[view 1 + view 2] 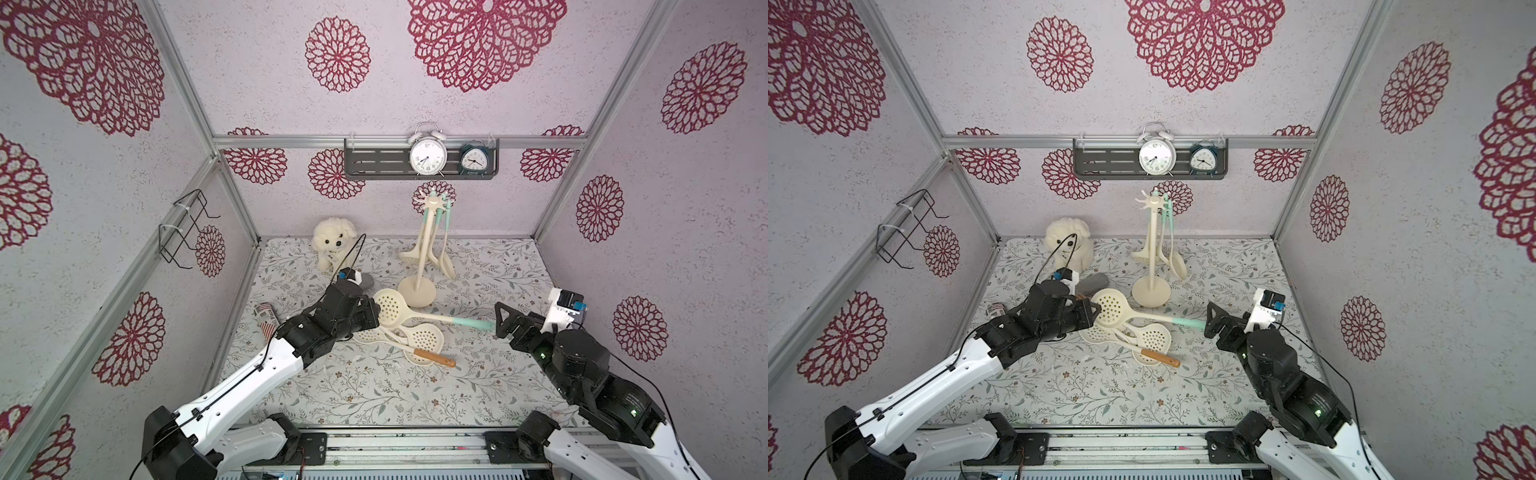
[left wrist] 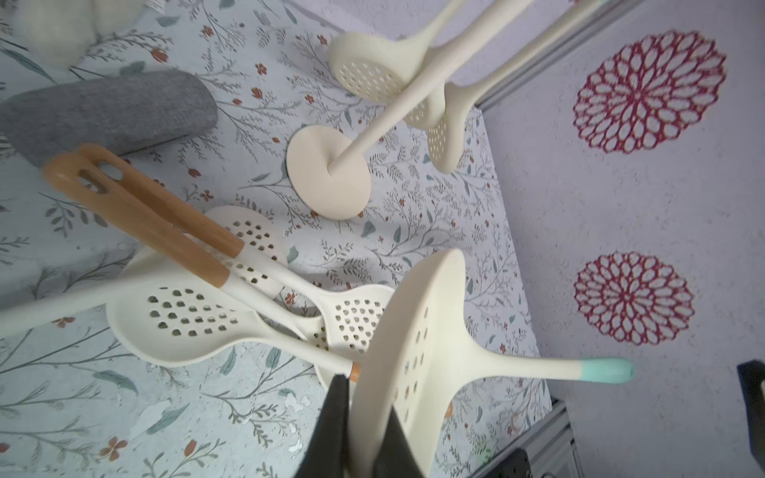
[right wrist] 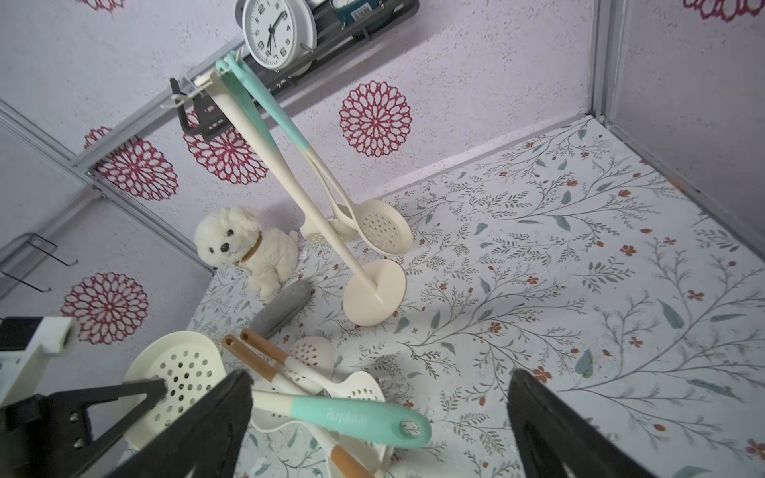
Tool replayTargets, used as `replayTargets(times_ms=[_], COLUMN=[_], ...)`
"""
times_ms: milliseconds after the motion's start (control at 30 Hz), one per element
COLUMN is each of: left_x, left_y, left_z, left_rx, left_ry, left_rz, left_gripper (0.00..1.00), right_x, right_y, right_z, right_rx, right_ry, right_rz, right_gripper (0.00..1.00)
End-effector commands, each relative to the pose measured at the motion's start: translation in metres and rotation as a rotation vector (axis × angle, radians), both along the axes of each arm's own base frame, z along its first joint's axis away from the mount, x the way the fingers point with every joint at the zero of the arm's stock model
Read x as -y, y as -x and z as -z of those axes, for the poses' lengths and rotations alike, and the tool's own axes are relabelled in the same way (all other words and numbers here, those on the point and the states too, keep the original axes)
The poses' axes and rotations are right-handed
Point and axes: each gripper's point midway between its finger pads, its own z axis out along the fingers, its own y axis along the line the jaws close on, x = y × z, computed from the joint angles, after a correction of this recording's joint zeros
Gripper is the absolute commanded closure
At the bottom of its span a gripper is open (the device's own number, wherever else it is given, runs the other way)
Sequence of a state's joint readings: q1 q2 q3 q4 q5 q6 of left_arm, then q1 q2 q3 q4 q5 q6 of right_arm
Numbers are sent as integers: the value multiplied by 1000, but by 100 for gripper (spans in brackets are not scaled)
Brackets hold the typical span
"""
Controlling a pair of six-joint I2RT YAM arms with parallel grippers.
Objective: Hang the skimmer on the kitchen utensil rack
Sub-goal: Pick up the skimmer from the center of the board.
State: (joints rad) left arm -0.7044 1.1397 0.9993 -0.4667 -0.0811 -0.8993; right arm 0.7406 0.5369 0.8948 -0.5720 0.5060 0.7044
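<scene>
Now, on the floral table (image 1: 498, 266) you see the kitchen utensil rack (image 1: 423, 249) upright, toward 12 o'clock from the centre, with utensils hanging on it. The skimmer (image 1: 390, 308) is held over a pile of loose skimmers (image 1: 419, 343). Its bowl is at 8 o'clock from the rack base and its handle points to 3 o'clock. Your left gripper (image 1: 376, 312) is clamped on the bowl rim. Your right gripper (image 1: 498, 320) stands wide open at the teal handle tip and holds nothing.
</scene>
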Motion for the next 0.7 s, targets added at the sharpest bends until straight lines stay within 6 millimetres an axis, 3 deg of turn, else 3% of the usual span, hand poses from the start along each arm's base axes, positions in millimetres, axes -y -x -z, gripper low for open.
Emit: replayTargets(times_ms=[0, 200, 367, 500, 667], left_x=[-17, -17, -20, -21, -20], left_y=[-17, -21, -18, -16, -16], left_z=[-11, -18, -20, -18, -16], left_rx=[62, 84, 89, 86, 79], left_ry=[61, 104, 126, 131, 134], left_rz=[-162, -192, -201, -203, -203], left_gripper=[100, 100, 100, 100, 100], right_x=[-16, -36, -43, -48, -54], right_y=[-9, -22, -51, -71, -75], right_z=[-12, -17, 5, 11, -8], right_rx=[45, 109, 62, 91, 185], right_ry=[-182, -373, -578, -709, -727], right_rz=[-12, -84, -151, -236, -310], right_gripper=[1, 1, 1, 2, 8])
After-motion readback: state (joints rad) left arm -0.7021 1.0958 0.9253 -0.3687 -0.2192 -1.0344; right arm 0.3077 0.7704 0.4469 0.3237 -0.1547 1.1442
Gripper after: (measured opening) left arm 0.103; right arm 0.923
